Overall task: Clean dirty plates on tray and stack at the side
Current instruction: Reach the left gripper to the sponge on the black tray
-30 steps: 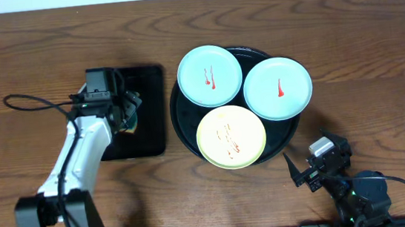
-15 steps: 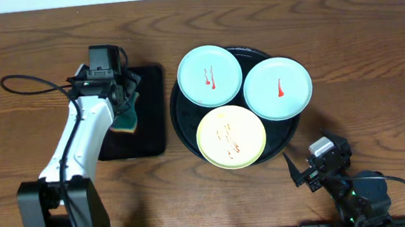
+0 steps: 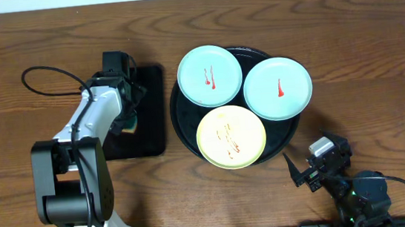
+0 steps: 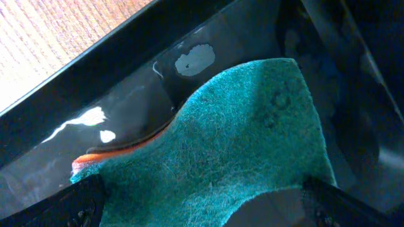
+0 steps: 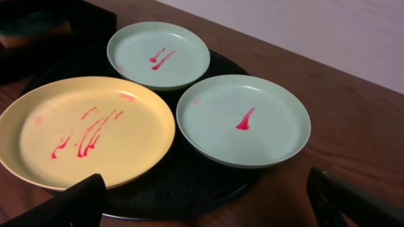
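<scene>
**Overhead: left fingers spread over the sponge, three streaked plates on the round tray**

Overhead, the left arm reaches across the wood surface (image 3: 361, 53) to the small rectangular black tray (image 3: 154, 133). Its left fingers (image 3: 129, 109) point down over a sponge (image 3: 130, 124) lying in that tray. In the left wrist view the fingers are spread wide, one tip at each lower corner of the picture. The sponge's green scouring face fills the space between them, with an orange layer showing under its left edge. Whether either tip touches the sponge cannot be told. The plates are well apart from these fingers, off to their right.

Just beside the rectangular tray sits the large round black tray (image 3: 177, 120), which carries all three plates. The left mint plate (image 3: 209, 76) lies at the tray's upper left and bears two short red streaks. The yellow plate (image 3: 231, 137) lies at the near edge and is marked with several thin red lines. The right mint plate (image 3: 277, 87) lies at the upper right with a single red streak. Each plate reaches over the rim.

Farther right, at the near edge of the surface, the right fingers (image 3: 303, 172) are spread wide with nothing between them. In the right wrist view the tray lies ahead of them, apart from both tips. The yellow plate is nearest the left-hand tip and the single-streak mint plate is toward the right-hand one.
</scene>
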{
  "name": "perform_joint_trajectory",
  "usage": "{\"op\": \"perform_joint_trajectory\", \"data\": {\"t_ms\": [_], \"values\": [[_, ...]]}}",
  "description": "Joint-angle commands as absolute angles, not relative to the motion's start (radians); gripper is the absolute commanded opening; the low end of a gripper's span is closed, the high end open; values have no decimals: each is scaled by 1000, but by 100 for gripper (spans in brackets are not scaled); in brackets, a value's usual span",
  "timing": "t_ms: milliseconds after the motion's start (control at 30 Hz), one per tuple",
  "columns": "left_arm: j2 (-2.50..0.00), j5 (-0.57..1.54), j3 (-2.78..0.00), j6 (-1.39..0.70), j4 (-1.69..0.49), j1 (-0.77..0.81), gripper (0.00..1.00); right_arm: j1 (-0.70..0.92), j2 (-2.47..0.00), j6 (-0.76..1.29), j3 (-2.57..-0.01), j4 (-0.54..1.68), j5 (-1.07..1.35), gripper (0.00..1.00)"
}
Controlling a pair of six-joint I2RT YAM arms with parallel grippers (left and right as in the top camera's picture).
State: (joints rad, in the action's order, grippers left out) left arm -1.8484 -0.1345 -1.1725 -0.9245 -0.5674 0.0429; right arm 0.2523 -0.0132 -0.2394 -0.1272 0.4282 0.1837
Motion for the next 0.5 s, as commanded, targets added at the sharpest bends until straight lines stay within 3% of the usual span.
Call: {"op": "perform_joint_trajectory", "data": {"t_ms": [0,133,300,467], "values": [[-1884,-151,-1178,-941,-562,42,100,243,-13,-248,-123,426,185,99],[-1905,-151,-1178,-941,-563,40,91,243,-13,-248,-123,426,185,99],[-1908,-152,-1177,-940,-564,39,68,243,-13,-248,-123,426,185,99],[-1908,-155,-1158,-940,-564,31,57,243,-13,-248,-123,426,185,99]]}}
